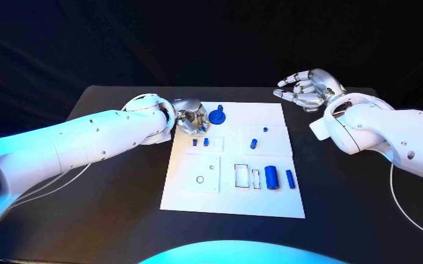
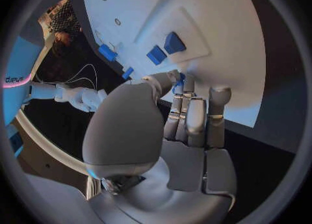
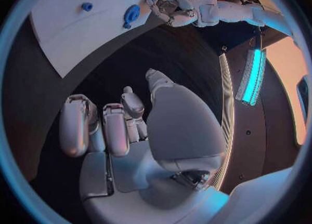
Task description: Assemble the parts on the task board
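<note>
Task board (image 1: 231, 200): left hand (image 1: 189, 120) fingers (image 2: 187, 114) pinching blue part (image 2: 179, 82).

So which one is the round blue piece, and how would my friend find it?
Look at the white task board in the middle of the black table. Go to its far edge, just beside the left hand. The round blue piece sits there: it is a flat disc with a small stub, while the other blue parts are little blocks and bars.

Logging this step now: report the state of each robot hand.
Left robot hand: pinching a small blue part over the task board.
Right robot hand: open, holding nothing, off the board.
</note>
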